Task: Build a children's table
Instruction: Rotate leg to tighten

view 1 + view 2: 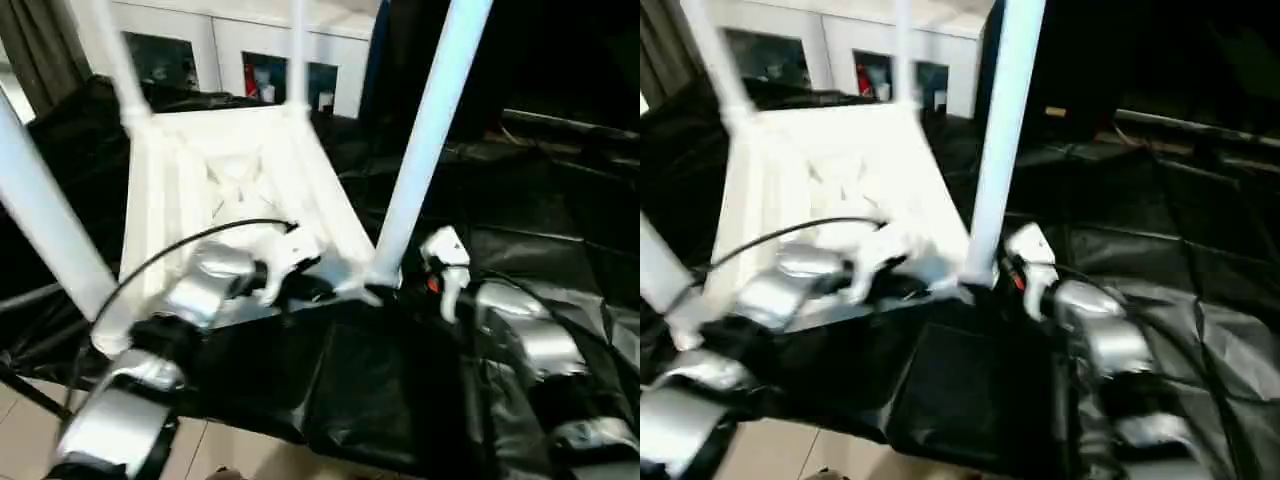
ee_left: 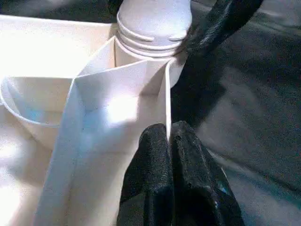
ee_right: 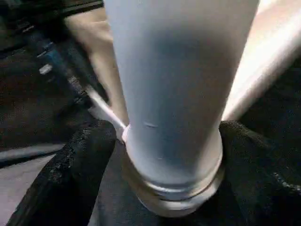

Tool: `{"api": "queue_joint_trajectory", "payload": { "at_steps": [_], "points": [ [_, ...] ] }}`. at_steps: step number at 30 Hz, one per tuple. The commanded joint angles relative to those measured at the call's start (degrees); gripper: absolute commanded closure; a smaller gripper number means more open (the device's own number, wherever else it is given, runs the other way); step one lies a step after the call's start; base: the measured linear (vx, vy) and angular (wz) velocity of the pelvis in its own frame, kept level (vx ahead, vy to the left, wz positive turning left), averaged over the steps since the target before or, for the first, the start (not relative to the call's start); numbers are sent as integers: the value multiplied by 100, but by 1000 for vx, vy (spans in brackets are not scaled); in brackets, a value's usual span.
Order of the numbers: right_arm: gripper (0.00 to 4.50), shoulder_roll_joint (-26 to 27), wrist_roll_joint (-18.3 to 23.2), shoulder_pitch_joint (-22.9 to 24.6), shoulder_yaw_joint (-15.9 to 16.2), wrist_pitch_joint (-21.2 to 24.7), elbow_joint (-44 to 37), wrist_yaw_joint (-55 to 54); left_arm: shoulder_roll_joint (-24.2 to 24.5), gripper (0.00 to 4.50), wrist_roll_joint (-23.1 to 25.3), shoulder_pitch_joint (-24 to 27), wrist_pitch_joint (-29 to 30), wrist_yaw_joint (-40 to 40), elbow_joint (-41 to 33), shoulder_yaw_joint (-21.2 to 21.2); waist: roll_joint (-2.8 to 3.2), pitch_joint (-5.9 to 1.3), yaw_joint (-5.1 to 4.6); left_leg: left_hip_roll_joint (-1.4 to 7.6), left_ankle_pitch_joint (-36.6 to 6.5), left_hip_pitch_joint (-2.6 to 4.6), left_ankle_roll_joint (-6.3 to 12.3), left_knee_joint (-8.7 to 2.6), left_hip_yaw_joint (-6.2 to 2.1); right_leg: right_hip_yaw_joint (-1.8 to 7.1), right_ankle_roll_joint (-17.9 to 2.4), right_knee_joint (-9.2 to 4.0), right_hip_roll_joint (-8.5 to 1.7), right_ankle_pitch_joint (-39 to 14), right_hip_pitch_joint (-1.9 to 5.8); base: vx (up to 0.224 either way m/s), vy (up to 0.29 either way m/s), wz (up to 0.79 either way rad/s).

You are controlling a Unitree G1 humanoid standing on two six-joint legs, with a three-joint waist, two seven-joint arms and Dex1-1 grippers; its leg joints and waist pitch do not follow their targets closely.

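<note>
The white table top [image 1: 230,170] lies upside down on the black cloth, ribbed underside up. Four white legs stand in its corner sockets: two far ones [image 1: 298,50] and two near ones, left [image 1: 45,220] and right [image 1: 425,140]. My left gripper [image 2: 169,129] is shut on a thin upright rim wall [image 2: 167,94] of the top, just beside the near right leg's base [image 2: 153,23]. My right gripper [image 3: 167,132] holds that same leg [image 3: 174,84] low down, one black finger [image 3: 80,160] pressed on each side just above its collar.
The black-draped work table [image 1: 380,390] runs to its front edge just below my forearms, with pale floor [image 1: 30,400] beyond. A black cable [image 1: 180,245] arcs over my left arm. White cabinets [image 1: 250,50] stand at the back.
</note>
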Motion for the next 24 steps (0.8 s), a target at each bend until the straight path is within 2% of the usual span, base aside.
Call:
{"api": "queue_joint_trajectory", "payload": {
  "at_steps": [1, 4, 9, 14, 16, 17, 20, 22, 24],
  "points": [
    [76, -18, 114, 68, 198, 90, -182, 363, -85, 450, -244, 30, 55, -255, -224, -83, -18, -319, 34, 24, -921, 29, 614, -287, 102, 164, -1543, -216, -175, -306, 320, 0, 0, 0],
    [76, -89, 134, 56, 174, 117, -190, 455, 44, 450, -321, 106, 128, -450, -365, -63, -29, -309, 72, 32, -1023, 37, 540, -295, 109, 163, -1517, -225, -189, -509, 317, 0, 0, 0],
    [101, -106, 151, 51, 220, 200, -240, 558, 106, 450, -380, 184, 218, -593, -525, -59, -52, -286, 102, 24, -1286, 40, 329, -318, 101, 179, -1307, -273, -206, -1079, 299, 0, 0, 0],
    [134, -36, 163, 56, 263, 225, -273, 559, 119, 450, -391, 240, 261, -570, -630, -67, -59, -287, 97, 21, -1298, 43, 275, -319, 91, 185, -1228, -278, -210, -1164, 289, 0, 0, 0],
    [146, -32, 165, 96, 292, 233, -295, 557, 104, 450, -371, 254, 232, -518, -622, -66, -60, -295, 93, 16, -1233, 41, 284, -312, 93, 187, -1251, -263, -199, -1033, 293, 0, 0, 0],
    [168, -31, 166, 104, 294, 232, -298, 555, 100, 450, -366, 253, 226, -502, -617, -65, -65, -296, 91, 12, -1191, 37, 302, -306, 95, 187, -1266, -255, -194, -957, 296, 0, 0, 0],
    [176, 10, 151, 165, 282, 225, -301, 467, 59, 450, -328, 224, 158, -336, -553, -42, -70, -294, 97, 9, -1173, 36, 316, -302, 98, 186, -1265, -256, -196, -954, 298, 0, 0, 0],
    [180, 164, 5, 222, 211, 68, -144, 14, -102, 450, -249, 163, 70, 99, -397, 32, -60, -279, 95, 12, -1239, 36, 282, -310, 96, 192, -1222, -275, -204, -1111, 274, 0, 0, 0],
    [183, 352, -131, 194, 91, 12, 98, -577, -279, 450, -181, 120, -5, 506, -282, 92, -88, -261, 80, -5, -1494, 35, 159, -323, 86, 186, -1064, -325, -212, -1642, 269, 0, 0, 0]
  ]
}}
